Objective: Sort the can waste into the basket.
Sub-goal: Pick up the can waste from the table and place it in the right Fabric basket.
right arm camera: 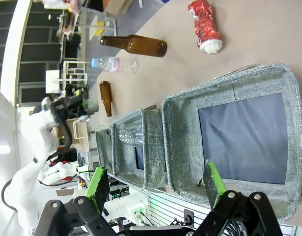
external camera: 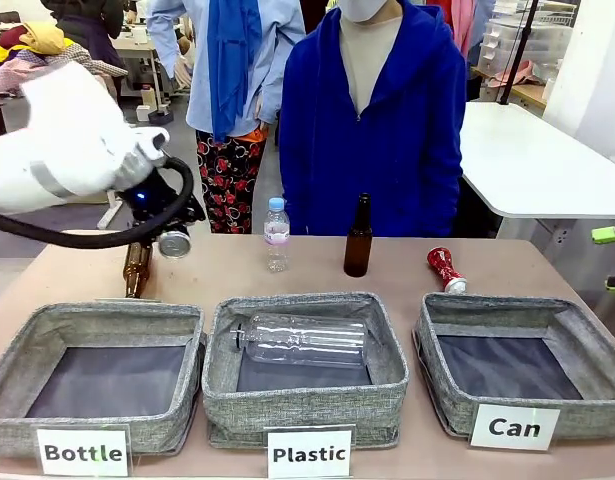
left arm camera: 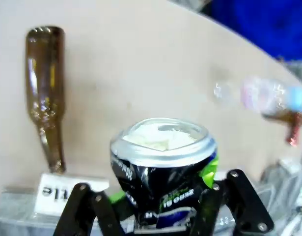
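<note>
1. Left wrist view: the black can [left arm camera: 163, 177] runs off the bottom edge, its lower print masked by the left gripper [left arm camera: 160, 196] clamped on it
2. The clear plastic bottle [left arm camera: 259, 96] at right is a blur, its label unreadable
3. A white label [left arm camera: 55, 192] yields only "tle" legibly
4. Front view: the left arm [external camera: 67, 150] hides the far end of the brown bottle [external camera: 137, 272]
5. Right wrist view: the spread right gripper [right arm camera: 154, 168] is cut off below, and one green pad [right arm camera: 214, 184] covers part of the basket [right arm camera: 229, 93] rim

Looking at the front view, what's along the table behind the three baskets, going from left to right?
lying brown bottle → black can in the left gripper → clear plastic bottle → upright brown bottle → red can
</note>
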### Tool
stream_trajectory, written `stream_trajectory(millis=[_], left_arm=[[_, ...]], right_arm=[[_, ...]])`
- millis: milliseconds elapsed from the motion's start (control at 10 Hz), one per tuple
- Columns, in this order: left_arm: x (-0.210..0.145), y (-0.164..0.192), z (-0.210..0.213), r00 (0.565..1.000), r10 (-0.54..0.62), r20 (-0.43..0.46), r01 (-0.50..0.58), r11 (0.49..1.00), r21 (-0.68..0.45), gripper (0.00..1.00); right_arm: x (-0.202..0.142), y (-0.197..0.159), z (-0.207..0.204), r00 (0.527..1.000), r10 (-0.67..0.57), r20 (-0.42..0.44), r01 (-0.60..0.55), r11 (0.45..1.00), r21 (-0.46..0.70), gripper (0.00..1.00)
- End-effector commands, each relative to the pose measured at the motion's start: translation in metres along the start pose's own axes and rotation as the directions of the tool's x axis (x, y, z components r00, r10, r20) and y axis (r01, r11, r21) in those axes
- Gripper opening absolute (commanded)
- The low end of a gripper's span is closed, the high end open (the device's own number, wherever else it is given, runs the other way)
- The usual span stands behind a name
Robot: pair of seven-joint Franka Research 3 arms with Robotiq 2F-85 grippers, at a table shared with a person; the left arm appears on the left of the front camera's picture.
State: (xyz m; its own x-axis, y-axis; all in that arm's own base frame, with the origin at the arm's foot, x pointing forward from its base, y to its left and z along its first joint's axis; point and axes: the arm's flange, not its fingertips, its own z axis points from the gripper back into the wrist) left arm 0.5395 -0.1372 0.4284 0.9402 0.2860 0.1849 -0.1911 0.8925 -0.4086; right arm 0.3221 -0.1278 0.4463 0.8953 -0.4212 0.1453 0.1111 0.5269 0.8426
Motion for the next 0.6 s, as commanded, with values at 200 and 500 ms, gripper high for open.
stream_trajectory(millis=[200,500], left_arm=[[-0.104,0.075,0.105,0.702,-0.666,-0.253,0.639,0.746,-0.19,0.0],[-0.116,0.066,0.106,0.786,-0.559,-0.265,0.531,0.829,-0.176,0.0]], right_arm=[[0.003,0.0,0.0,1.0,0.022,0.011,-0.023,0.999,0.029,1.0],[0.003,0.0,0.0,1.0,0.022,0.011,-0.023,0.999,0.029,1.0]])
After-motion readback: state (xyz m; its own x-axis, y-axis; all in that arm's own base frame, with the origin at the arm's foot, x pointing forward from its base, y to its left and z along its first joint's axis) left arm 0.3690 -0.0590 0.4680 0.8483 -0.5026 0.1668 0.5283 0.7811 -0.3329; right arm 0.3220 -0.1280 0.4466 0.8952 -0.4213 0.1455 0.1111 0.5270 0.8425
